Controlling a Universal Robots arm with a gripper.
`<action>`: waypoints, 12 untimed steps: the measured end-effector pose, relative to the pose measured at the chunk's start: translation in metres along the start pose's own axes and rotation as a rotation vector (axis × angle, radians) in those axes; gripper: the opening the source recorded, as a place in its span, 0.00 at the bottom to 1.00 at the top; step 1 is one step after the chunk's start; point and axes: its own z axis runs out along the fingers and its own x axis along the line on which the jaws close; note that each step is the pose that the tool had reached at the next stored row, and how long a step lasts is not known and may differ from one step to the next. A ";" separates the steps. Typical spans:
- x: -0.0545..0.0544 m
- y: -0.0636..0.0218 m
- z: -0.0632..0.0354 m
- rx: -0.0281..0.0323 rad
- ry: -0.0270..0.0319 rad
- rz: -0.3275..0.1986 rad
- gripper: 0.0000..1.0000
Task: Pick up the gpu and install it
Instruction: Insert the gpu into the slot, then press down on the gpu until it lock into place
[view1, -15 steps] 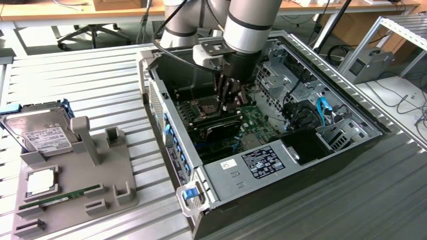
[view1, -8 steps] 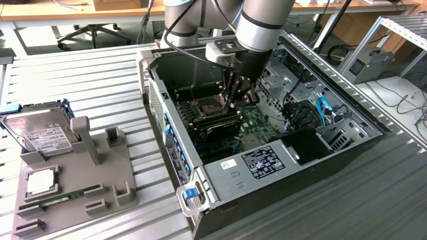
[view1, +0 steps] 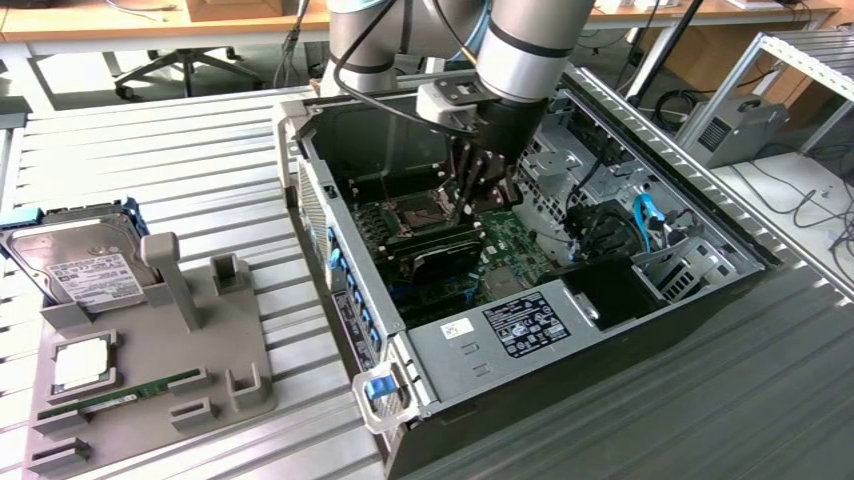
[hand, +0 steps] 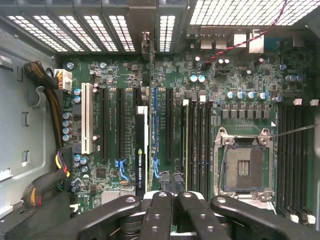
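The gpu stands on edge in a motherboard slot, right beside the blue slot, and its black top edge carries a printed label. In the exterior view it is the dark slab low inside the open computer case. My gripper hangs to the right of the near end of the card with its black fingers drawn together, shut. They do not touch the card. In the exterior view the gripper reaches down into the case, just above the motherboard.
The empty CPU socket and RAM slots lie beside the card. A cable bundle runs along the case wall. Outside the case, a grey fixture holds a hard drive, a RAM stick and a chip.
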 end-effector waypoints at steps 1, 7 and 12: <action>0.000 0.0000 0.0000 0.0000 -0.0001 0.000 0.11; -0.002 0.0000 0.0000 0.0000 -0.0002 0.000 0.11; -0.004 0.0000 0.0000 0.0000 -0.0002 0.000 0.11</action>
